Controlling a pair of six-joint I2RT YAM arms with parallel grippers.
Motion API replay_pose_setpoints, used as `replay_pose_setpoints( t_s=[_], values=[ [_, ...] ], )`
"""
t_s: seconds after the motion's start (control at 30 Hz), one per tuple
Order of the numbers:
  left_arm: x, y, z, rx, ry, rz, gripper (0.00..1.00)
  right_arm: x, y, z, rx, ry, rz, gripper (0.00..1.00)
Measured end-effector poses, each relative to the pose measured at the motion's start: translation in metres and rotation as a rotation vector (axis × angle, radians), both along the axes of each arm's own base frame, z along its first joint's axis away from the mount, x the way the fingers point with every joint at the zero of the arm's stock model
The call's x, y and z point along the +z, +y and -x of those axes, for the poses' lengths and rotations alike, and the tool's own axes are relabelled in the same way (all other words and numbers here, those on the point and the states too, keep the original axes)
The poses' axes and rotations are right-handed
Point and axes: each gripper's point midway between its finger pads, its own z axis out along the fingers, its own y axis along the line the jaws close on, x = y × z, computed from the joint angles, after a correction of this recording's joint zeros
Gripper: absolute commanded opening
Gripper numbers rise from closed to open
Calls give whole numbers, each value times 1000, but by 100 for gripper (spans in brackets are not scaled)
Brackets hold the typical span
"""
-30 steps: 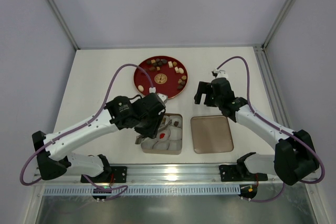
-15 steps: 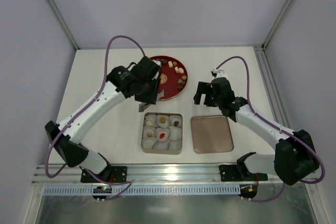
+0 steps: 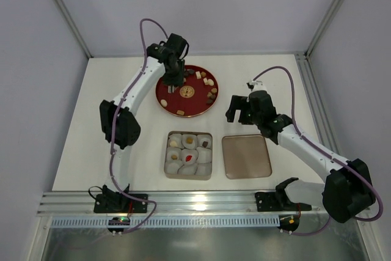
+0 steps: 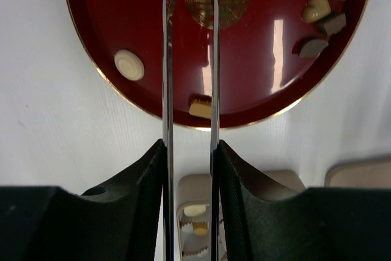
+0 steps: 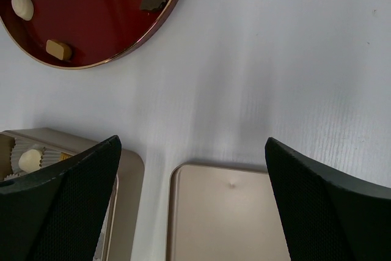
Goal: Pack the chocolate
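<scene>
The chocolate lies as several small pieces [image 3: 205, 81] on the red plate [image 3: 164, 91], with a tan one [image 3: 181, 112] at its near rim. More sit in the paper cups of the beige box [image 3: 189, 177], among them a red one [image 3: 190, 158]. My left gripper [image 3: 173, 79] is above the plate's left half, shut on thin metal tweezers [image 4: 167, 59]. Their blades are apart with nothing between them, and a tan bar [image 4: 200, 108] and a cream disc [image 4: 129, 65] lie below. My right gripper [image 3: 236, 109] is open and empty above bare table [image 5: 192, 145].
The box's flat beige lid [image 3: 246, 156] lies right of the box, also in the right wrist view [image 5: 226, 218]. Cream and dark pieces [image 4: 316, 8] sit at the plate's right rim. White walls enclose the table at the back and sides.
My left arm has swung from over the box back to the plate's left half, carrying the tweezers. The right arm has barely moved.
</scene>
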Motion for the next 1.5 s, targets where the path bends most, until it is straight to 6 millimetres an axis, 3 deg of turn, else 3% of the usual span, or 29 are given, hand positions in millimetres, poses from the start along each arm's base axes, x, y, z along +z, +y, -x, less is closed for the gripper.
replay_pose_setpoints(
  t_s=[0.23,0.9,1.5],
  values=[
    [-14,-1,-34,15,-6,17,37,3,-3,4,4,-2,6,100],
    [-45,-10,-51,9,-1,17,37,5,-6,9,8,0,23,100],
    [-60,-9,-53,8,21,-3,36,8,-8,8,3,-13,25,100]
  ],
)
